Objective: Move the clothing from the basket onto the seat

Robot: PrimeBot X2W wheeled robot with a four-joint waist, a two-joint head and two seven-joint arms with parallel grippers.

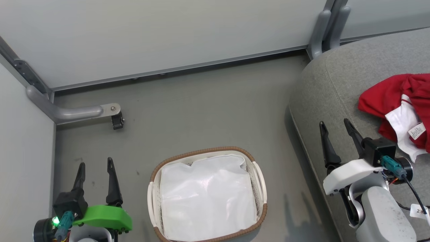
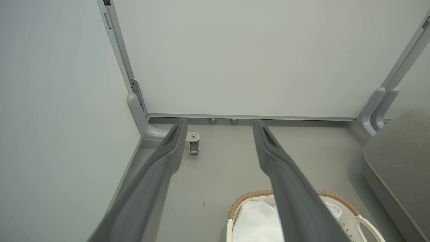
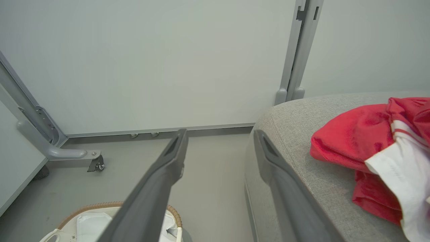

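Head view, as we see it: the clothing [image 1: 396, 101] lies in a crumpled heap on the seat [image 1: 336, 84], just to the right of the right gripper [image 1: 334, 122] and apart from it. That gripper hangs over the seat's front edge with its two dark fingers spread and nothing between them. The clothing is bright red fabric with a white panel folded over its front, and a small white tag with dark print sits on that panel. The left gripper [image 1: 95, 162] is well away at the lower left above the floor [image 1: 201, 101], fingers likewise spread and empty. Between the two grippers the basket [image 1: 201, 151] stands on the floor, a white liner sheet [image 1: 206, 198] spread inside it. From the right wrist view we see the heap side-on, its red folds rising off the grey cushion. From the left wrist view we get the basket's woven rim under one finger and a rounded corner of the seat at the right edge.
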